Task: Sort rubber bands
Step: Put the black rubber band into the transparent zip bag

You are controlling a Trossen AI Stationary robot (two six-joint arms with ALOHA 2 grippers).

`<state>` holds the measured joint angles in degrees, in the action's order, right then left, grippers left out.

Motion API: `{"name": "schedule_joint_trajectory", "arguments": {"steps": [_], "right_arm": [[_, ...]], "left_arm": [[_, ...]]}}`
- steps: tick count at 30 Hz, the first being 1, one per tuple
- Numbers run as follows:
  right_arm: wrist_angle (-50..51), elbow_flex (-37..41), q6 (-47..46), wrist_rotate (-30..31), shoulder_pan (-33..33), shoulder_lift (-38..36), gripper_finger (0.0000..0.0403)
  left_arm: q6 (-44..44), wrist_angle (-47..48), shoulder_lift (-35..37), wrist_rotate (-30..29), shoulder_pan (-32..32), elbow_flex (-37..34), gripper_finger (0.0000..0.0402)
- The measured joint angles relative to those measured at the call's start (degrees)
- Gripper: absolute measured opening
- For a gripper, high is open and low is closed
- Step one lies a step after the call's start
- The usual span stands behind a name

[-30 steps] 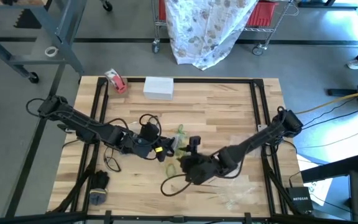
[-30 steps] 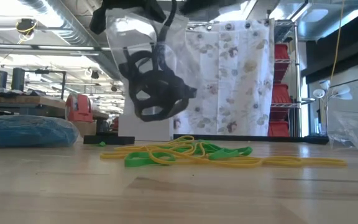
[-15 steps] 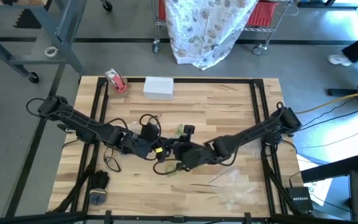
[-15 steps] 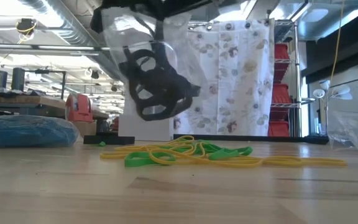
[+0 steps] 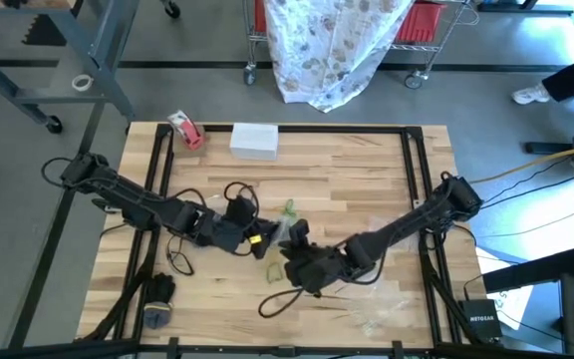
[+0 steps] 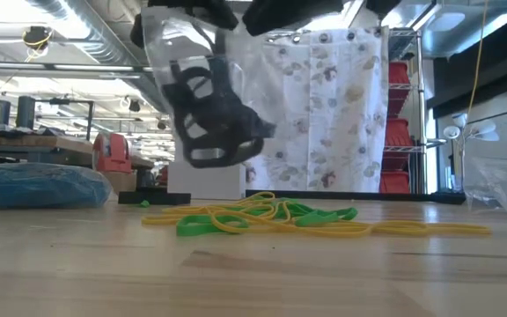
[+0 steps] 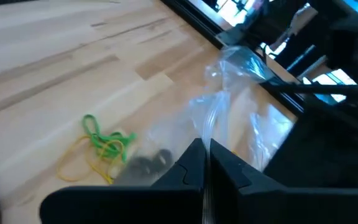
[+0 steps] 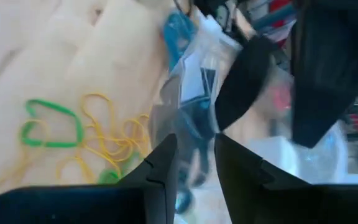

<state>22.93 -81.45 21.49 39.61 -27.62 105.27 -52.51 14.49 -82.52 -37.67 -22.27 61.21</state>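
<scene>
The left gripper [image 7: 205, 163] is pinched shut on the edge of a clear plastic bag [image 7: 241, 93], holding it up above the middle of the wooden table [image 5: 357, 170]. In the low view this bag [image 6: 202, 97] hangs clear of the tabletop with a bunch of black rubber bands [image 6: 208, 119] inside it; their number cannot be counted. The right gripper [image 8: 194, 163] is right beside the same bag, its two fingers a narrow gap apart with the bag's film at that gap; whether it actually grips the film cannot be told.

Below the bag, a loose pile of green and yellow rubber bands [image 6: 271, 217] lies on the table, tangled too closely to count. The left wrist view shows the same pile [image 7: 102, 148] near the bag's lower end.

Farther out, a second clear bag [image 5: 382, 299] lies flat by the near right corner. At the far edge stand one white box [image 5: 254, 141] and one red-and-white tape roll [image 5: 185, 129]. A blue bundle [image 6: 38, 187] rests at the table's left side. No writing on these is legible.
</scene>
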Motion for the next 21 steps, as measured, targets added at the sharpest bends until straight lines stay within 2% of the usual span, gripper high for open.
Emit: {"name": "schedule_joint_trajectory", "arguments": {"steps": [9, 13, 15, 17, 19, 21], "right_arm": [[-0.08, -0.01, 1.46, 1.02, 2.82, 0.03, 0.0097], [1.09, -0.04, 1.41, -4.86, 4.75, 0.69, 0.0097], [2.6, 0.07, 1.2, -5.78, 5.26, 1.03, 0.0092], [1.64, 0.02, 0.76, -5.15, 5.25, 1.32, 0.0074], [1.06, 0.02, -0.11, -4.36, 4.83, 1.32, 0.0038], [1.75, -0.6, -1.56, -6.01, 4.37, 1.08, 0.001]], "left_arm": [[-0.22, -0.17, 0.0, 0.16, -0.05, 0.0, 0.0001], [-0.22, -0.38, 0.0, 0.18, -0.1, 0.0, 0.0001], [-0.22, -0.3, 0.0, 0.2, -0.12, 0.0, 0.0001], [0.18, 0.05, 0.0, 0.17, -0.1, 0.0, 0.0001], [0.4, 0.15, 0.0, 0.15, -0.13, 0.0, 0.0001], [0.5, 0.64, 0.0, 0.16, -0.16, 0.02, 0.0001]]}}
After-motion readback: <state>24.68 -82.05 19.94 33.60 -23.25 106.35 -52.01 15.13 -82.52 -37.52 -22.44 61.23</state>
